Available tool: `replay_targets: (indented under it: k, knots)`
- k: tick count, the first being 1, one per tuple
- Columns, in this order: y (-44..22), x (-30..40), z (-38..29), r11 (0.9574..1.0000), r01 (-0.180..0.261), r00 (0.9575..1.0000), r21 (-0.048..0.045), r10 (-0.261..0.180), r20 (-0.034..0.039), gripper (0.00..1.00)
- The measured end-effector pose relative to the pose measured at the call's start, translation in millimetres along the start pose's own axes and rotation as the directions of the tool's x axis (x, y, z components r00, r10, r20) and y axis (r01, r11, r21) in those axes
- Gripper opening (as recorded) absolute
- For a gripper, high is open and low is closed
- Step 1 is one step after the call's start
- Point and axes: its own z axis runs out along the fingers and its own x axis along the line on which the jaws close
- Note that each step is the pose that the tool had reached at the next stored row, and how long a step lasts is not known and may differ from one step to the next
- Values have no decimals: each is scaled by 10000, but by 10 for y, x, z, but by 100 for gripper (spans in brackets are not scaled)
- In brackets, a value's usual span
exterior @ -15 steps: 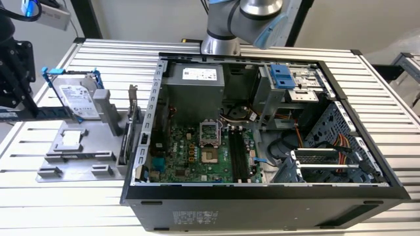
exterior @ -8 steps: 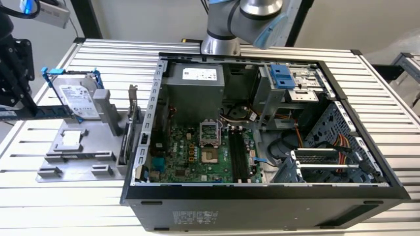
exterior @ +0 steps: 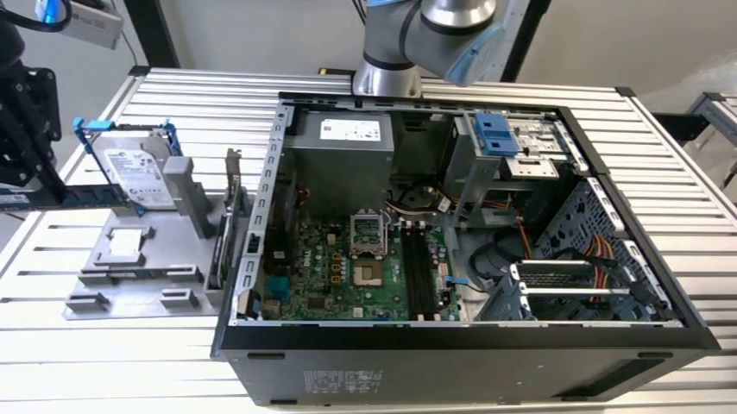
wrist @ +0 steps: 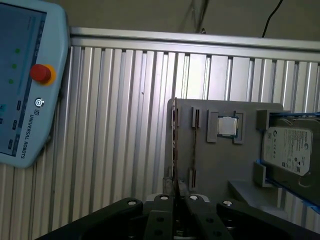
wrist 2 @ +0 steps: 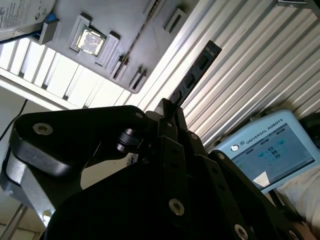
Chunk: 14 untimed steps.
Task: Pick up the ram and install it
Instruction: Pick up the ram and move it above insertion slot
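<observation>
The ram (exterior: pixel 69 197) is a thin dark stick held level above the table at the exterior view's far left, over the edge of the grey holder tray (exterior: pixel 138 289). My black gripper (exterior: pixel 34 185) is shut on the middle part of it. In the second wrist view the ram (wrist 2: pixel 197 70) sticks out slantwise from between the closed fingers of the gripper (wrist 2: pixel 167 112). Edge-on in the first wrist view, the ram (wrist: pixel 173 140) rises from the gripper (wrist: pixel 175 194). The open computer case (exterior: pixel 259 216) lies to the exterior view's right, with black memory slots (exterior: pixel 415 276) on its green motherboard.
The tray carries a silver hard drive (exterior: pixel 133 172) in a blue bracket, a processor chip (exterior: pixel 124 244) and an upright card with a metal bracket (exterior: pixel 230 216). A teach pendant (wrist: pixel 25 80) lies on the ribbed table. The arm's base (exterior: pixel 386 73) stands behind the case.
</observation>
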Motion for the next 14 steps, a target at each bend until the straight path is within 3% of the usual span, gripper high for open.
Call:
replay_targets:
  k: [14]
  knots:
    - [-121, 8, -3, 10000, -2, 10000, 2, 2, 2, 0]
